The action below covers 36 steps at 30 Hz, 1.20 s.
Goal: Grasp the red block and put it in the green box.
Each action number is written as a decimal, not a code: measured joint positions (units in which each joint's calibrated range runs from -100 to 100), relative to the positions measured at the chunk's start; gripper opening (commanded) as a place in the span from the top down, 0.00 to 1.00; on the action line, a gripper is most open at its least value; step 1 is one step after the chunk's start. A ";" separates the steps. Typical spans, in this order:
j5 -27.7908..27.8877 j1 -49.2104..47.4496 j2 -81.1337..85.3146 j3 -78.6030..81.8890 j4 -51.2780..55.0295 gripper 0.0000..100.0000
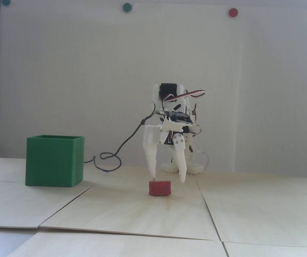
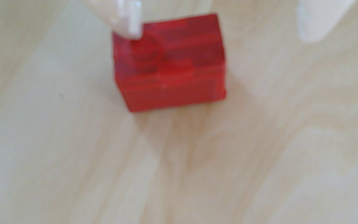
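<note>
The red block [image 1: 160, 188] lies on the pale wooden table, near the middle of the fixed view. My white gripper [image 1: 167, 180] hangs open just above and behind it, fingers pointing down. Its left fingertip [image 1: 153, 176] is at the block's top left corner; whether it touches I cannot tell. The right fingertip [image 1: 182, 180] hangs off the block's right side, apart from it. The blurred wrist view shows the red block [image 2: 169, 64] at top centre, the gripper [image 2: 221, 34] open, one fingertip [image 2: 130, 21] over the block's upper left corner. The green box [image 1: 54, 160] stands at the left.
A dark cable [image 1: 116, 154] loops across the table between the green box and the arm's base [image 1: 182, 167]. Seams between the wooden panels [image 1: 212, 211] run across the tabletop. A white wall with round coloured dots [image 1: 233, 12] stands behind.
</note>
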State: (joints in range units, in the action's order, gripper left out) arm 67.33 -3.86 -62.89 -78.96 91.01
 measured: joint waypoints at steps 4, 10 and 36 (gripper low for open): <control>0.00 0.00 0.00 0.00 0.00 0.74; 0.00 0.76 0.00 0.00 0.00 0.74; 0.00 1.07 5.48 0.27 0.00 0.74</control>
State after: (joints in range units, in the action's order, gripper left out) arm 67.33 -2.79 -57.41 -78.69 91.01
